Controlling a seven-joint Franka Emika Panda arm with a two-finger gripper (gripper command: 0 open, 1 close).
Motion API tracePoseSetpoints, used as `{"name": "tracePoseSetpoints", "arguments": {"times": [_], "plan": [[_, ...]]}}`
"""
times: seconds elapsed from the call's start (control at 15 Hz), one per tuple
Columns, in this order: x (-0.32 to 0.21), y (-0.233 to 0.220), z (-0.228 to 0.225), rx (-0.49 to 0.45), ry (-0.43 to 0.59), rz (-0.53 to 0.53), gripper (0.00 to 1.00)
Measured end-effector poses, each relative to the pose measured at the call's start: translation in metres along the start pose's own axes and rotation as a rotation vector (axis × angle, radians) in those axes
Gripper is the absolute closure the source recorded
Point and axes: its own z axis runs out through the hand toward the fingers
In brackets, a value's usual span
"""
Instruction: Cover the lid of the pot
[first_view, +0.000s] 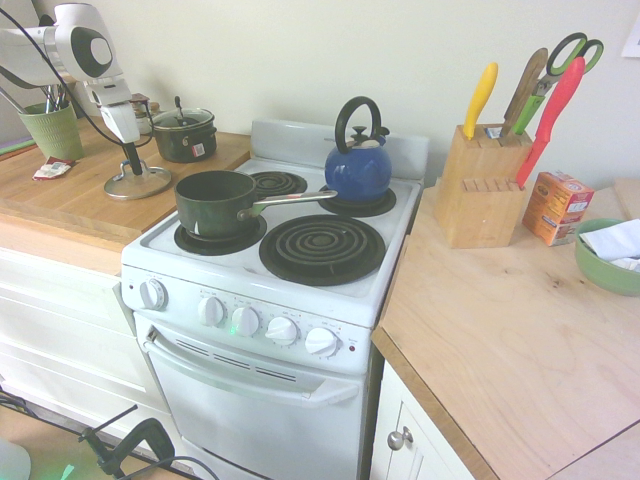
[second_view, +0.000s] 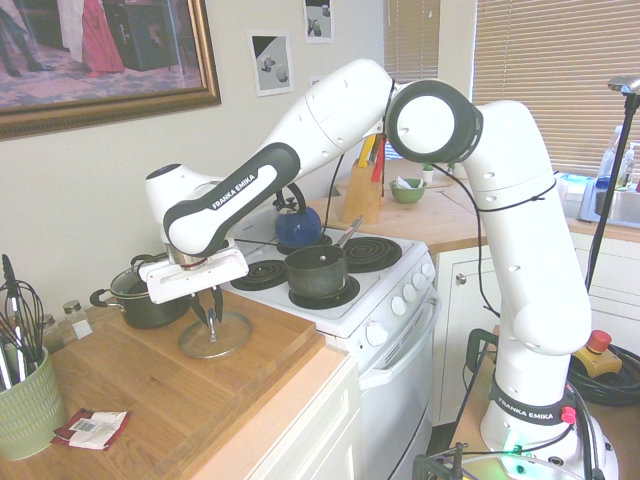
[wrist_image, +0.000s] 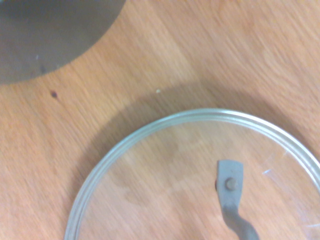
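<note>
The lid, clear glass with a metal rim, lies flat on the wooden counter left of the stove. My gripper is straight down over its centre, right at the small knob; in the second exterior view the gripper stands just above the lid. The wrist view shows the lid's rim from close by on the wood. The pot, a dark green saucepan with a long steel handle, sits uncovered on the stove's front left burner, and shows as the pot from the other side.
A small two-handled dark pot with its own lid stands behind the glass lid. A blue kettle is on the back right burner. A green utensil cup and a packet lie on the counter's left. A knife block stands right of the stove.
</note>
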Motion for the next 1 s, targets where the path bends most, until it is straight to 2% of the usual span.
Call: {"name": "tracePoseSetpoints", "arguments": {"times": [0.53, 0.8, 1.0], "plan": [[0.012, -0.007, 0.001, 0.055, -0.009, -0.013, 1.00], [0.033, -0.008, -0.001, 0.068, -0.061, -0.008, 1.00], [0.060, 0.002, -0.027, 0.105, -0.092, 0.009, 1.00]]}}
